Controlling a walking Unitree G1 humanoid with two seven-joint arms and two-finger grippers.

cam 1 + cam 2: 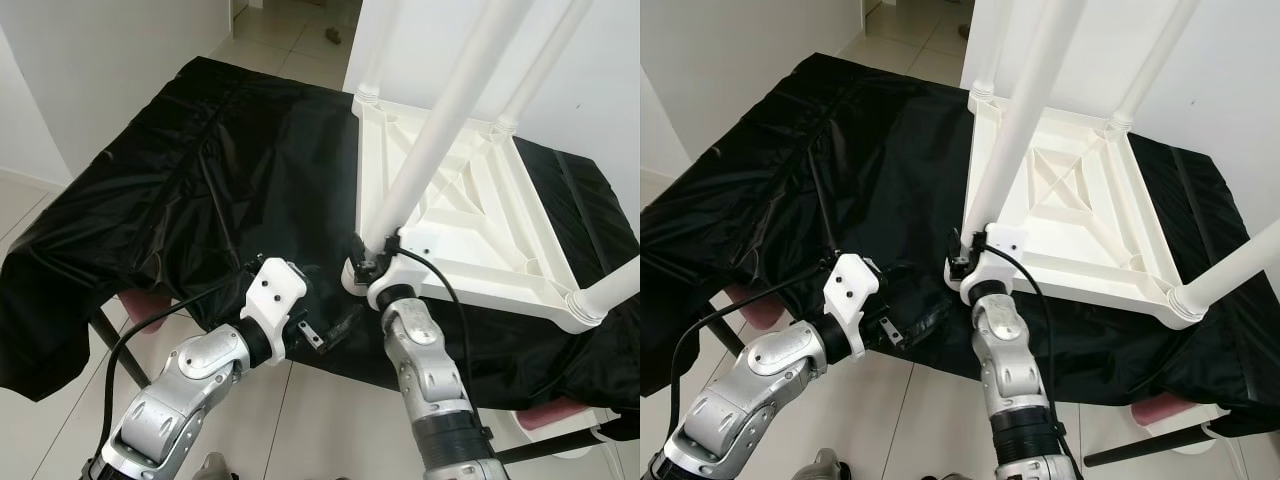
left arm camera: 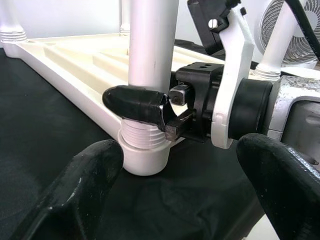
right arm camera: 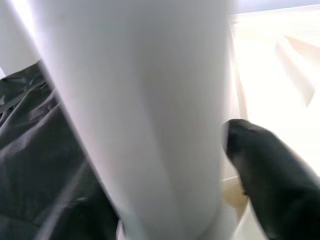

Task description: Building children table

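Observation:
A white plastic children's table (image 1: 470,200) lies upside down on a black cloth (image 1: 200,180), its legs pointing up. My right gripper (image 1: 365,262) is shut on the base of the near left leg (image 1: 440,120), just above its threaded socket. In the left wrist view one black finger (image 2: 135,102) wraps the leg (image 2: 150,45); in the right wrist view the leg (image 3: 140,100) stands close beside a finger (image 3: 270,170). My left gripper (image 1: 335,328) hovers open at the cloth's front edge, a short way left of that leg and pointing at it, holding nothing.
Three more legs stand in their corners: far left (image 1: 375,50), far right (image 1: 540,70), near right (image 1: 610,290). A fan (image 2: 280,30) stands to the right of the table. A white wall rises at the right, tiled floor lies beyond, and something pink (image 1: 150,300) sits under the cloth.

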